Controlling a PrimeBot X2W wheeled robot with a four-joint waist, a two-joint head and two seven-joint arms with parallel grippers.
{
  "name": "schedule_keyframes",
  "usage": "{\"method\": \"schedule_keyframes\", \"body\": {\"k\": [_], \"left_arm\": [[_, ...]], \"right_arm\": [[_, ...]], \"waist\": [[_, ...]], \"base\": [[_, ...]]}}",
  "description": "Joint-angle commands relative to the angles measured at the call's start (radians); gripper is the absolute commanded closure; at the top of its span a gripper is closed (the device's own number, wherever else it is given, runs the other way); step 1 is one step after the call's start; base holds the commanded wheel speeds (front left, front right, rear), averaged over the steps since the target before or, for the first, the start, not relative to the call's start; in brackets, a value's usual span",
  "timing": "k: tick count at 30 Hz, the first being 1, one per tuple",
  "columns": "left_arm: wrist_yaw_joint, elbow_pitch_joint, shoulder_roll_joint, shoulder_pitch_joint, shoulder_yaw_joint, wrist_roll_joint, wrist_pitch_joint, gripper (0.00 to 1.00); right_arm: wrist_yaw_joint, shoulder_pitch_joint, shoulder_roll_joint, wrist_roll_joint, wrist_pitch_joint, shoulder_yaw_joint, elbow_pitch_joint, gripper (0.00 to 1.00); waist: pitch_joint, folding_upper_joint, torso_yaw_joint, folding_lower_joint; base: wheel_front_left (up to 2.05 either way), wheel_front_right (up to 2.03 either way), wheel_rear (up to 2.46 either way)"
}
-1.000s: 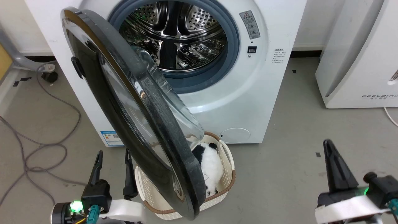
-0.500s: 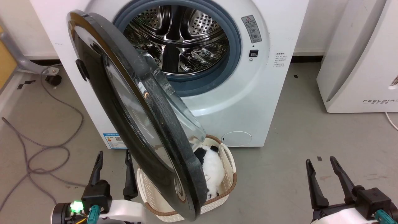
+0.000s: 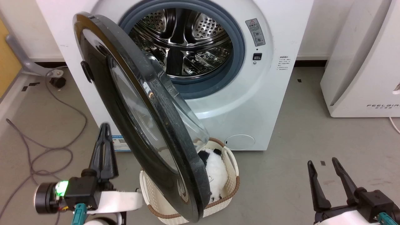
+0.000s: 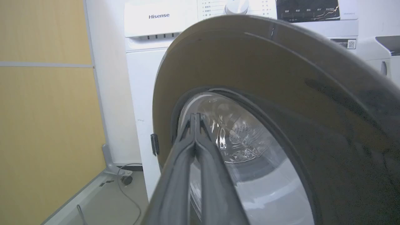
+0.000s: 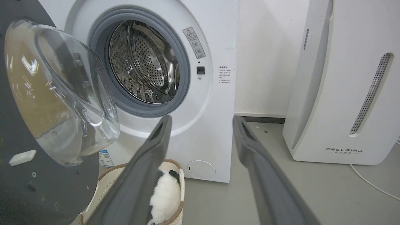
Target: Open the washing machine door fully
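Door-opening work is going on at the robot's twelve o'clock, where the washing machine (image 3: 237, 103) is standing with its steel drum (image 3: 184, 40) showing. The washing machine door (image 3: 175, 147) is hanging roughly half open. It is hinged on the eleven o'clock side and jutting out toward the robot, with its free edge hovering over a white woven basket (image 3: 230, 184) that is holding a black-and-white plush toy (image 3: 214, 175). The left gripper (image 3: 105, 128) is sitting at about ten o'clock, just beside the door's glossy outer face, its jaws pressed tight together with nothing between them. In the left wrist view it is pointing at the hinged side of the window (image 4: 237, 140), though I am not able to tell whether it is touching the glass. The right gripper (image 3: 322, 162) is waiting at about two o'clock, well apart from the door, jaws spread and empty. To my eye the door is needing more swing toward nine o'clock before it is counting as fully open. Doing that well is looking like a matter of pressing on the inner face, or hooking the rim, near the free edge and far from the hinged side. The push should be following the door's arc rather than a straight line. The left arm is seeming to stand in the sweep path, so it is wanting to clear out, and the basket under the rim is wanting watching.
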Motion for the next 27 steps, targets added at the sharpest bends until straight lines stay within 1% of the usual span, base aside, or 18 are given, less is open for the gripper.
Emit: {"method": "schedule_keyframes", "body": {"k": [1,8,14,17,18,20,27], "left_arm": [[-0.009,-0.022,0.006,-0.022,-0.008,0.005,-0.005,1.00],[-0.054,-0.146,0.009,-0.057,-0.097,0.030,-0.005,1.00],[-0.086,-0.199,0.008,-0.068,-0.193,0.055,-0.005,1.00],[-0.107,-0.213,0.005,-0.066,-0.255,0.065,-0.005,1.00],[-0.122,-0.216,0.002,-0.064,-0.299,0.071,-0.005,1.00],[-0.134,-0.216,-0.002,-0.063,-0.339,0.076,-0.003,1.00],[-0.153,-0.185,-0.012,-0.056,-0.443,0.075,0.004,1.00]], "right_arm": [[0.001,0.021,0.006,-0.003,-0.004,-0.002,-0.001,0.00],[0.001,0.028,0.009,-0.002,-0.004,-0.003,-0.001,0.00],[0.001,0.029,0.010,0.001,-0.004,-0.005,-0.001,0.00],[0.001,0.030,0.010,0.001,-0.004,-0.007,0.000,0.00],[0.001,0.031,0.011,0.002,-0.004,-0.009,0.001,0.00],[0.001,0.031,0.011,0.004,-0.004,-0.009,0.002,0.00],[0.001,0.030,0.011,0.012,-0.004,-0.009,0.001,0.00]], "waist": [[-0.002,0.0000,0.001,0.0001],[-0.007,0.0000,0.006,0.0001],[-0.007,0.0000,0.008,0.0001],[-0.007,0.0000,0.011,0.0001],[-0.006,0.0000,0.014,0.0001],[-0.006,0.0000,0.017,0.0001],[-0.004,0.0000,0.024,0.0001]], "base": [[0.00,0.00,0.00],[0.00,0.00,0.00],[0.00,0.00,0.00],[0.00,0.00,0.00],[0.00,0.00,0.00],[0.00,0.00,0.00],[0.00,0.00,0.00]]}}
